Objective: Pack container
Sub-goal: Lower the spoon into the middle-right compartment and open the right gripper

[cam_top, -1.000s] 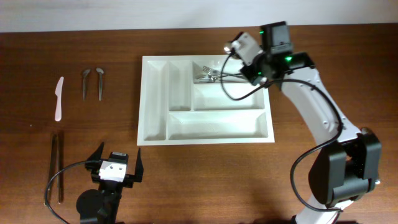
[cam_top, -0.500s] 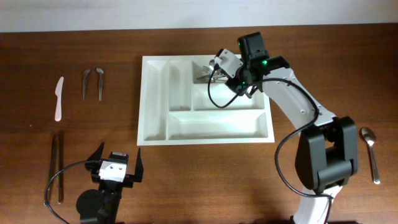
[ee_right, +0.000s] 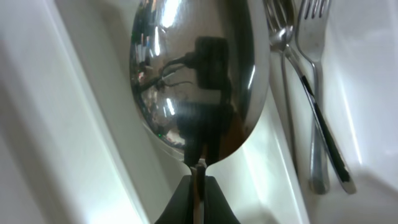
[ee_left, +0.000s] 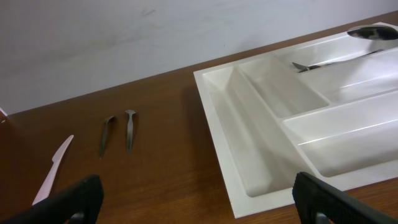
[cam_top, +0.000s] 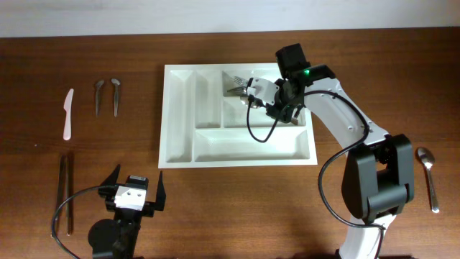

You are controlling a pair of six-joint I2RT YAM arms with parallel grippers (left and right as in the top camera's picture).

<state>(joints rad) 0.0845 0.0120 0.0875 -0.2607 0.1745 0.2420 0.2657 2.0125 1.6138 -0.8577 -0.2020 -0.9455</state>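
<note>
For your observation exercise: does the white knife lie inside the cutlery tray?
No, the white knife lies outside, well left of the cutlery tray.

The table (cam_top: 237,208) holds a white knife (cam_top: 67,114), two short utensils (cam_top: 100,96), a spoon (cam_top: 429,176).

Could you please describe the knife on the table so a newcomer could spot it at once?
Start at the white tray in the middle of the table and look left of it. Beyond two short grey metal pieces lies the knife, with a pair of long dark sticks nearer the robot. It alone is white; its neighbours are dark.
</note>
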